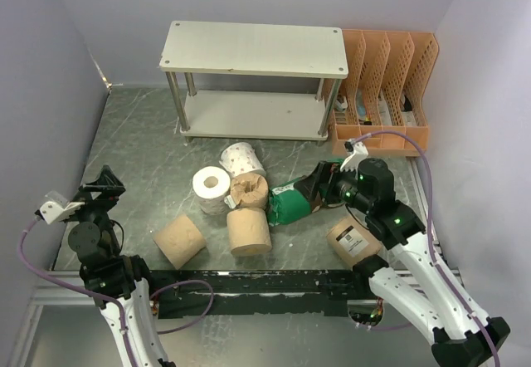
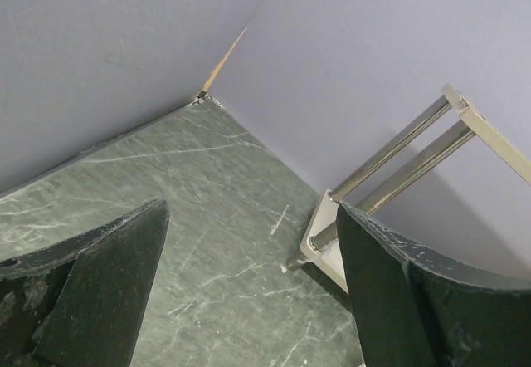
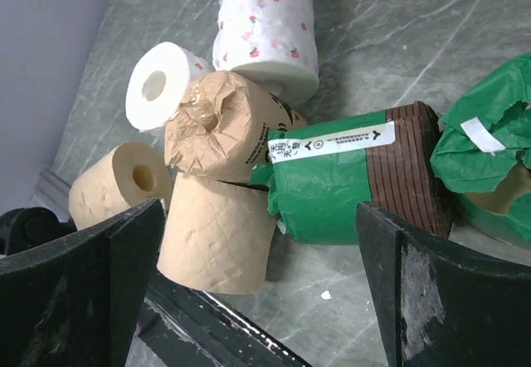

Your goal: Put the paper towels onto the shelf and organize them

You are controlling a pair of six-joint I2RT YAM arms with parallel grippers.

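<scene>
The paper towels [image 1: 247, 193] lie in a loose heap around the middle of the table [image 1: 141, 147]. None is on the shelf [image 1: 254, 48], which stands at the far edge with both boards bare.

The right claw [image 3: 259, 209] hovers with its jaws wide apart and nothing between them, just over a green-wrapped roll [image 3: 332, 184] lying on its side. A second green roll [image 3: 489, 159] sits just beside it, towards the right edge. The left claw [image 2: 250, 209] is also spread and empty. It is near the left edge, well apart from the heap and aimed at the far-left corner.

These rolls should be light and soft, so a hard squeeze would probably dent them. The green plastic looks slick and may slip between the pads. The best hold is likely across the barrel at mid-length, with the claw square to the roll's axis so it cannot spin out.

The heap is crowded. A roll in crumpled brown paper [image 3: 220, 130] leans on a bare tan roll [image 3: 216, 234] and touches the green one's end, so lifting the green roll may tip it. A floral white roll [image 3: 265, 26] and a plain white roll [image 3: 162, 85] stand behind, another tan roll [image 3: 120, 184] lies to the left, and a labelled roll [image 1: 353, 241] sits near the right arm. An orange file rack [image 1: 386, 85] stands just beside the shelf's right end, and the top board overhangs the lower one.
</scene>
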